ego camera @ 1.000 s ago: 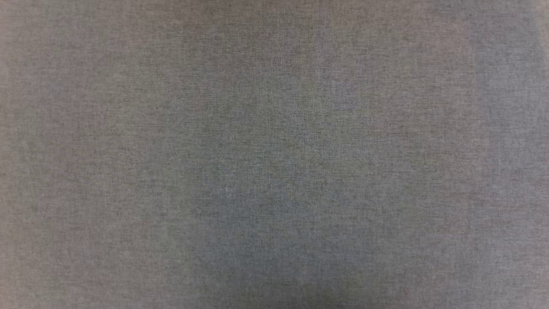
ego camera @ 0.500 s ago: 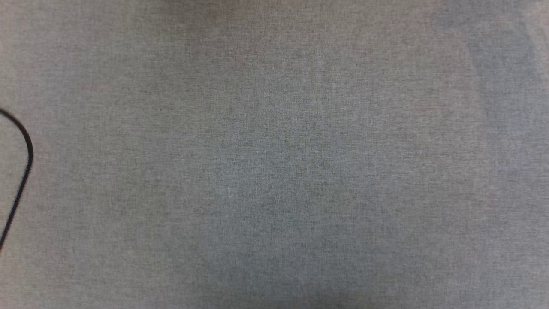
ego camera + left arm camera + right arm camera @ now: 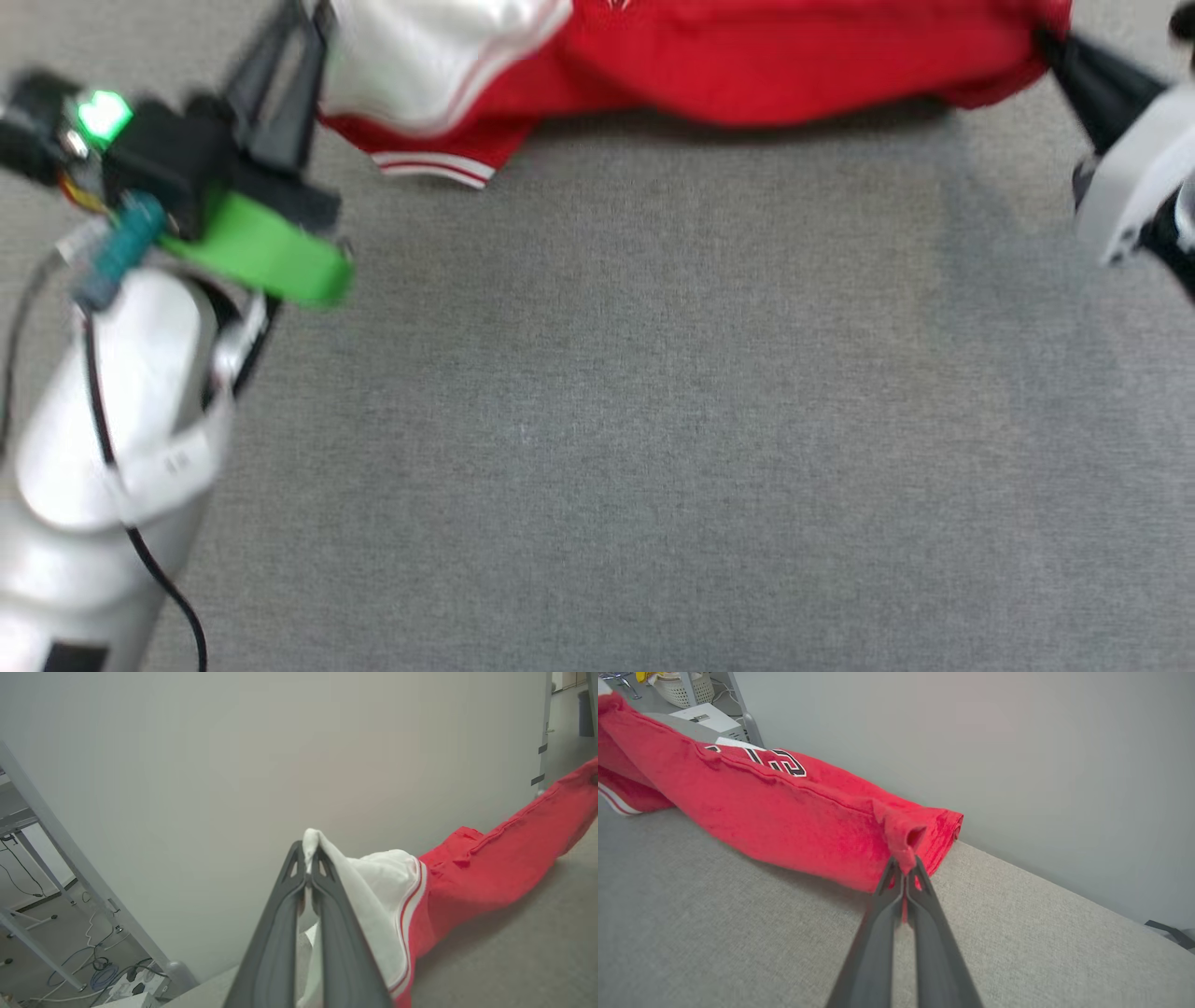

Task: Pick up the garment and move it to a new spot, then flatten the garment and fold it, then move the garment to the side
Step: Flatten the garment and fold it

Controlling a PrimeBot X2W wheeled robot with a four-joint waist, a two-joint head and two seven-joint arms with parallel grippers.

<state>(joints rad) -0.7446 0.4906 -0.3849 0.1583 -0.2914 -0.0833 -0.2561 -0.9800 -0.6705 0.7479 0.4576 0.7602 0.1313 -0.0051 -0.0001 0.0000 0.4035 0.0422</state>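
My left gripper (image 3: 308, 863) is clamped shut on a fold of the white sleeve (image 3: 373, 891) of the red jersey T-shirt (image 3: 747, 65). In the left wrist view the cloth pokes up past my two dark fingertips at the centre of the frame. The sleeve's red-and-white striped trim runs down toward the lower right.

My right gripper (image 3: 906, 870) is likewise closed, pinching red cloth at the shirt's other end near the centre of the right wrist view.

The shirt is stretched between my two grippers along the top edge of the slightly blurred head view, with the sleeve at the upper left and the red body running to the upper right. It hangs low over the grey fabric tabletop (image 3: 653, 420) and casts a shadow just beneath; I cannot tell whether its lower edge touches.

Black, white-outlined numerals (image 3: 777, 763) show on the shirt in the upper left of the right wrist view.

A plain pale wall (image 3: 210, 742) stands directly behind the tabletop.

My pale left forearm (image 3: 103, 448) rises from the lower left of the head view. A bright green piece (image 3: 261, 257) sits at the wrist, with a green light (image 3: 103, 117) glowing above it.

Metal frame legs (image 3: 70, 858) and floor cables (image 3: 98, 970) occupy the lower left of the left wrist view. A white basket (image 3: 686, 688) sits at the top left of the right wrist view
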